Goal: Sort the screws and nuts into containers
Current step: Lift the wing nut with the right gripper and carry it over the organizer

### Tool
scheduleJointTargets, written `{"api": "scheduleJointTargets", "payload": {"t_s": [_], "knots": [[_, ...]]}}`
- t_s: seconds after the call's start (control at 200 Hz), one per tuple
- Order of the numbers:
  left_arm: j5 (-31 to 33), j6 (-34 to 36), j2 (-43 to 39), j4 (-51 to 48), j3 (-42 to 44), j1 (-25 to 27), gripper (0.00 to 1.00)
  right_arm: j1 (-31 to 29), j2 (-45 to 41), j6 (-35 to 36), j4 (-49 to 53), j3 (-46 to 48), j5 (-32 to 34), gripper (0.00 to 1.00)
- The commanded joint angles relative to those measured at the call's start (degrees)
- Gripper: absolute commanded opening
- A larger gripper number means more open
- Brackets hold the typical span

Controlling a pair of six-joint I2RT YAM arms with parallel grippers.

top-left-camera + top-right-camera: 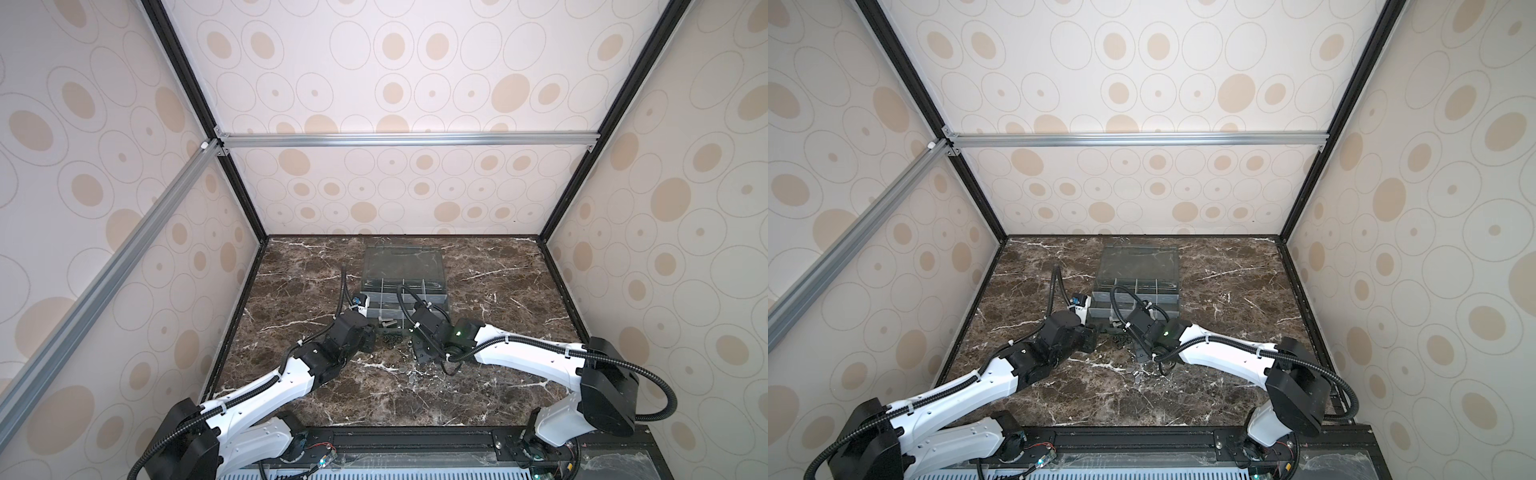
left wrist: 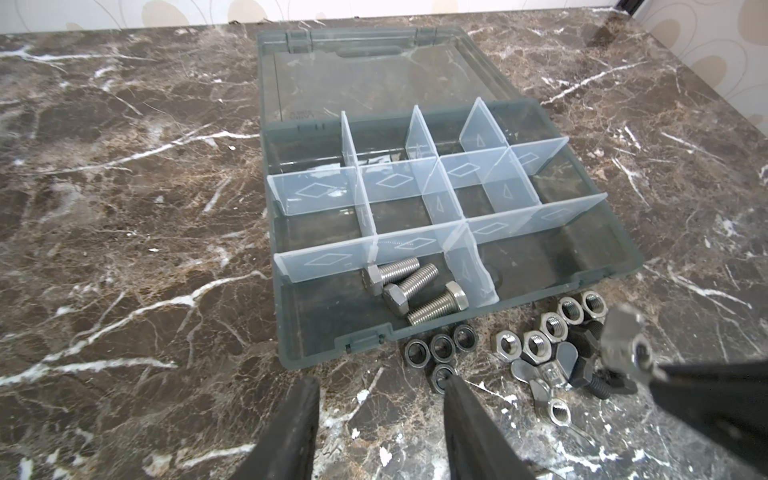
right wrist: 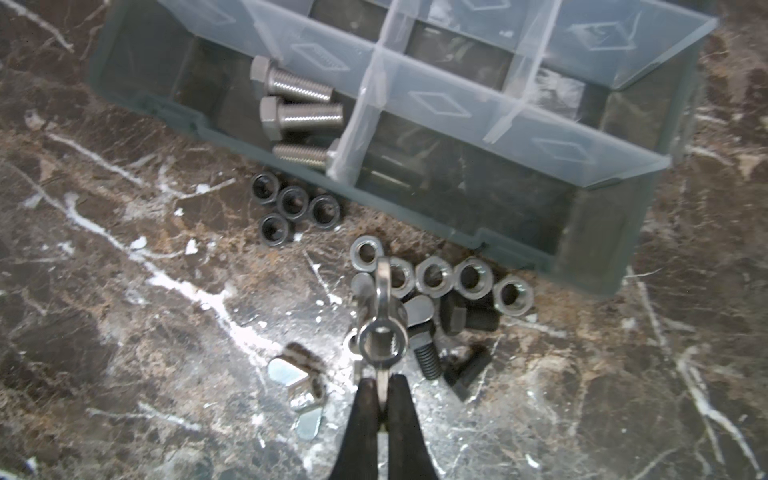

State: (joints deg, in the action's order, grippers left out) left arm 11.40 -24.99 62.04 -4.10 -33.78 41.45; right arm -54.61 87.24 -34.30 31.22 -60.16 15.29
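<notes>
Looking at a shiny silver wing nut [image 3: 381, 336]: we're seeing the right gripper [image 3: 382, 384] pinching it by one wing, just above the loose nuts [image 3: 434, 266] at the box [image 2: 316, 353] front. The left gripper [image 2: 381, 380] is hovering half-open and empty beside the dark nuts [image 2: 442, 347].

Top pair high, downward — wrist cams close, both on box [image 2: 316, 345].
</notes>
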Motion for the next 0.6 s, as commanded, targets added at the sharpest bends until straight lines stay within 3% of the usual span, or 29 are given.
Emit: {"api": "scheduleJointTargets", "payload": {"t_s": [0.0, 0.595], "knots": [[-1.11, -1.63, -0.01, 0.22, -1.74, -0.54, 0.49, 2.17, -1.48, 2.78, -0.51, -1.09, 0.83, 0.00], [-3.26, -3.04, 0.09, 2.90, 1.14, -0.51, 0.50, 8.95, 4.25, 4.42, -2.74, -3.79, -1.01, 0.00]]}}
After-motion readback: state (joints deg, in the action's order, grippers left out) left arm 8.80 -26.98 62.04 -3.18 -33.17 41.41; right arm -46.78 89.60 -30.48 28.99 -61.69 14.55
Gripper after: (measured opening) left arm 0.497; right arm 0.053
